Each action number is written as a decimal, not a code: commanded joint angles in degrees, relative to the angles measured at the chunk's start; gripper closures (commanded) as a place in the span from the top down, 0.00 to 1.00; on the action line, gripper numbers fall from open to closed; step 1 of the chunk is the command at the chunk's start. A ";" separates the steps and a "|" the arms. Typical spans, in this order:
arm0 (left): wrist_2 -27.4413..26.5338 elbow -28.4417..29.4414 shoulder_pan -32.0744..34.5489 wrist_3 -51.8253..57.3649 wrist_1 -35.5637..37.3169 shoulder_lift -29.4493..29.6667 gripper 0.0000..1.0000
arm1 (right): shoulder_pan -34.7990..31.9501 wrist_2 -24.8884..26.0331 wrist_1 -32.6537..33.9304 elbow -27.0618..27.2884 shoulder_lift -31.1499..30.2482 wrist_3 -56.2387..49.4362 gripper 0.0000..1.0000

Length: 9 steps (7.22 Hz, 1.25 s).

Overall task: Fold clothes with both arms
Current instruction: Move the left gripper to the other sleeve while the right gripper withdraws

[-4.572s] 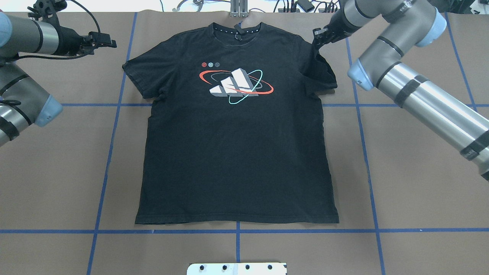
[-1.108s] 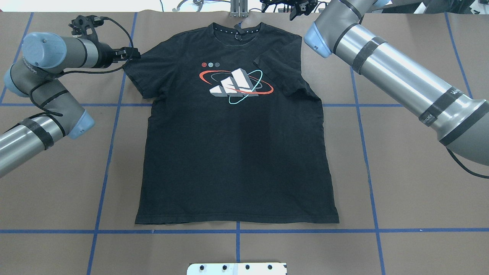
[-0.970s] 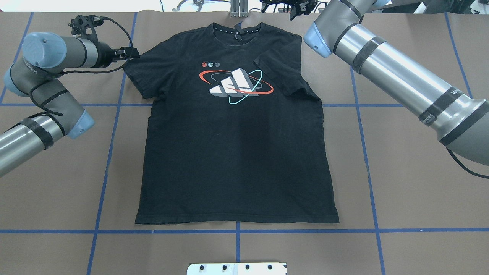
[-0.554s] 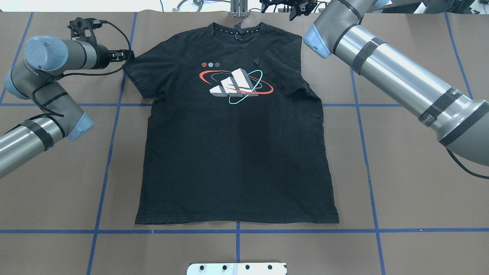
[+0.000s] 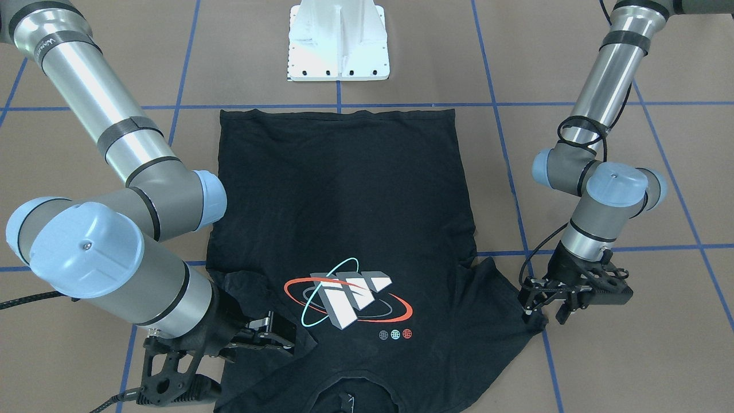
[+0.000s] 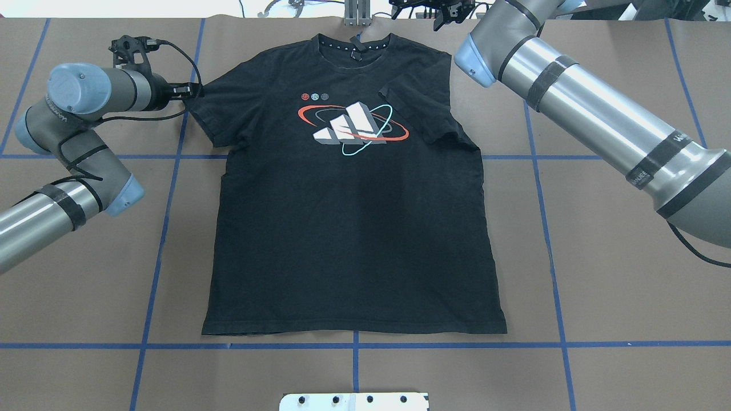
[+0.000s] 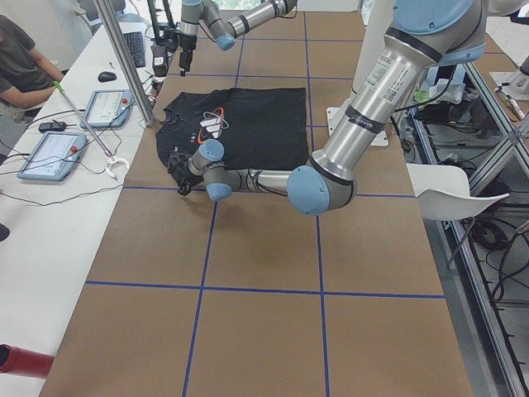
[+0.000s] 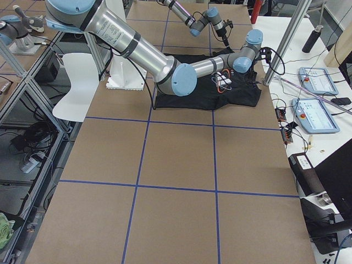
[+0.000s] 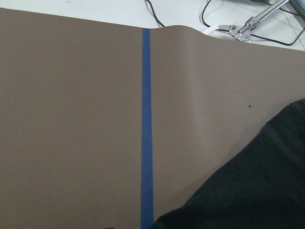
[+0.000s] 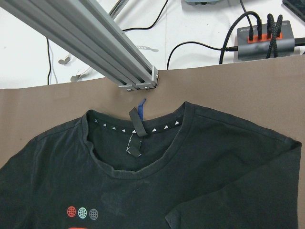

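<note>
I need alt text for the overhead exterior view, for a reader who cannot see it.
A black T-shirt lies flat, print up, on a brown table with blue tape lines, one sleeve folded over its chest. The left gripper is at the tip of the other sleeve.

Bright, even light; side views seem slightly distorted.

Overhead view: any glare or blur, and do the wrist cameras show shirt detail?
Overhead exterior: sharp, glare streaks on the right arm, the T-shirt nearly flat black. Left wrist: cloth a dark featureless patch. Right wrist: collar crisp.
</note>
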State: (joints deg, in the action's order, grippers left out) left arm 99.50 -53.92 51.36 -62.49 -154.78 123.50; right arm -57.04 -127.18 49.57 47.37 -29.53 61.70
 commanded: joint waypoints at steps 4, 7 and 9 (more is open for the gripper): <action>-0.36 1.01 -0.12 0.00 0.00 0.16 0.68 | 0.08 0.00 0.00 0.00 0.00 -0.09 1.00; -0.36 1.01 -0.46 0.00 0.00 0.69 0.57 | 0.00 0.00 0.00 -0.09 0.00 0.00 1.00; -0.36 1.01 -0.73 0.09 0.00 0.60 0.57 | 0.00 0.00 0.00 -0.09 -0.18 -0.09 1.00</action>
State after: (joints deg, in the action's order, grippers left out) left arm 99.14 -52.91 50.78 -62.43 -154.78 124.12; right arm -57.03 -127.18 49.57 47.32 -29.61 61.64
